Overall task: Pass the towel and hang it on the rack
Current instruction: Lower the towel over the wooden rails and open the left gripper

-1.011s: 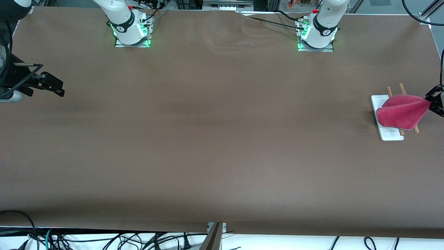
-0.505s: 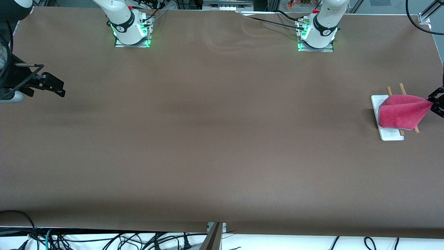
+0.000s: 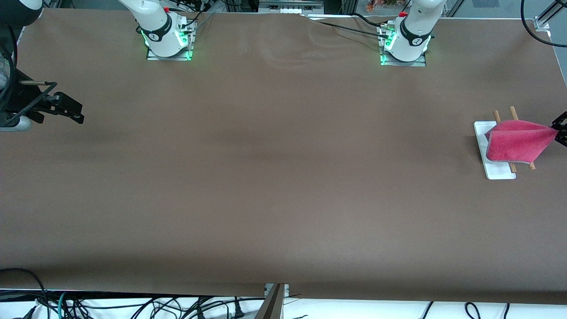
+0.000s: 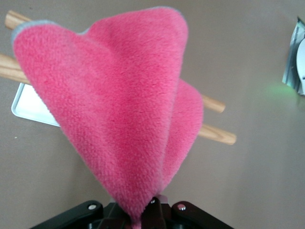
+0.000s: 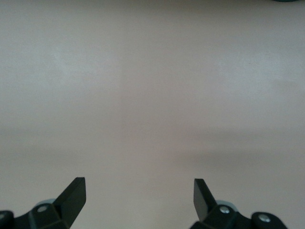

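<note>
Towel (image 3: 516, 142) pulled farther across rack (image 3: 498, 170); left end effector (image 3: 559, 133) clamped.

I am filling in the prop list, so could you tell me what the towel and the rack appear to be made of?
The towel, pinched at one corner by the left gripper, looks like soft pink microfibre or fleece: fuzzy, matte pile with a thin grey hem. The rack has two matte, light-brown rods that look like wood, on a smooth white base, perhaps plastic or painted board.

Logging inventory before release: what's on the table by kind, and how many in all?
Towel: 1, pink, pinched by the left gripper over the rack.
Rack: 1, with 2 wooden rods.
Right gripper: open, waiting.
Total: 2 things.
</note>
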`<state>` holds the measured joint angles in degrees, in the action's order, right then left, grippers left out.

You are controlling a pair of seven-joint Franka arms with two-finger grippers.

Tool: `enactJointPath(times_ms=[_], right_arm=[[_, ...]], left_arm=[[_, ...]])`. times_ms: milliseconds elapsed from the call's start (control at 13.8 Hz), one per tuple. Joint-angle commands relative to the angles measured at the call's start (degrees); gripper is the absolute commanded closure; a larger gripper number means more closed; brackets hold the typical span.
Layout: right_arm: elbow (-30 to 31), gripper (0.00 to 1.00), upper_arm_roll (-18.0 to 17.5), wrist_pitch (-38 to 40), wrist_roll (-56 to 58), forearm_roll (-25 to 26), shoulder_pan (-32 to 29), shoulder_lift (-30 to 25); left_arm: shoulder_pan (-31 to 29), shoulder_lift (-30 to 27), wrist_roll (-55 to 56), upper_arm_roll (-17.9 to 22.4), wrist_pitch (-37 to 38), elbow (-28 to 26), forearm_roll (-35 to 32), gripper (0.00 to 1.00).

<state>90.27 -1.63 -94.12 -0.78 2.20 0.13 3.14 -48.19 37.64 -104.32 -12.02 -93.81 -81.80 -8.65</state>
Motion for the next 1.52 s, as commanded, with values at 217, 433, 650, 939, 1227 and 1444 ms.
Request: enactJointPath(times_ms=[217, 433, 650, 939, 1227, 1444], right_arm=[[-0.36, 0.0, -0.56, 0.25, 0.6, 0.52, -0.48, -0.32], [-0.36, 0.0, -0.56, 0.17, 0.69, 0.43, -0.48, -0.32], [-0.44, 0.0, -0.56, 0.17, 0.6, 0.43, -0.39, -0.32], [-0.44, 0.0, -0.56, 0.16, 0.6, 0.43, -0.48, -0.32], [-0.44, 0.0, -0.56, -0.01, 0.6, 0.43, -0.48, -0.32], [-0.44, 0.0, -0.56, -0.01, 0.69, 0.35, -0.48, -0.32]], left_arm=[[-0.24, 2.61, -5.28, -0.28, -1.29, 2.61, -0.23, 0.19], [-0.07, 2.87, -5.28, -0.37, -1.2, 3.49, -0.14, 0.0], [0.11, 3.13, -5.02, -0.37, -1.12, 5.68, -0.14, 0.0], [0.46, 2.87, -5.19, -0.9, -0.77, 9.63, -0.23, 0.0], [2.65, 2.52, -3.18, -1.51, 1.07, 12.89, 1.86, 0.0], [5.46, 2.0, -1.42, -1.78, 1.26, 15.0, 2.76, 0.0]])
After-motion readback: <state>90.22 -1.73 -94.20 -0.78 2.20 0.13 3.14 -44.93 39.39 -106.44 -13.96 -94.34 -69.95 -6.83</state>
